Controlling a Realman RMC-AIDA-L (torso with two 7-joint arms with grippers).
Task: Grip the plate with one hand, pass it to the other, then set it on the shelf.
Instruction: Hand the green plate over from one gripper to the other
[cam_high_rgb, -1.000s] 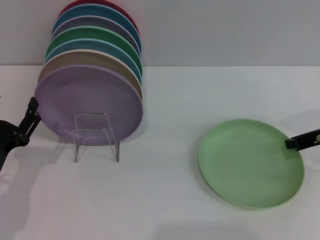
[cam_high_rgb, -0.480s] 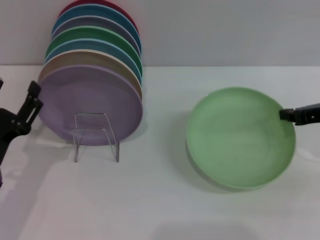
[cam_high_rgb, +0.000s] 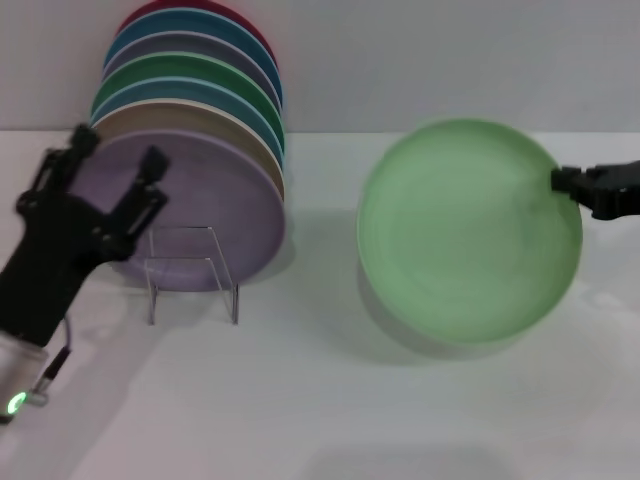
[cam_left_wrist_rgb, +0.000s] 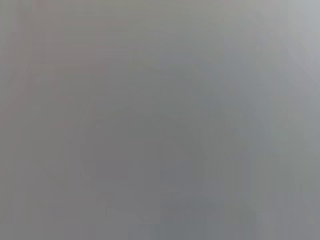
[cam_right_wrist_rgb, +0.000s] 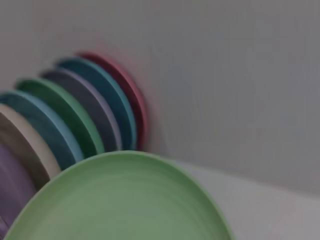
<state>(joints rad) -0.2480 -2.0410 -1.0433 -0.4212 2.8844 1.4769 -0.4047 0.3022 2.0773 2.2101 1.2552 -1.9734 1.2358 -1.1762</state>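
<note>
white table (cam_high_rgb: 320, 400): plate (cam_high_rgb: 468, 230) aloft, stacked plates (cam_high_rgb: 190, 150) on shelf (cam_high_rgb: 193, 272).

The table (cam_high_rgb: 330, 400) is a plain white surface meeting a grey wall at its far edge. On its left side stands the shelf (cam_high_rgb: 193, 272), a small metal wire rack. A row of upright coloured plates (cam_high_rgb: 190, 150) stands in the rack, behind its empty front slot.
</note>
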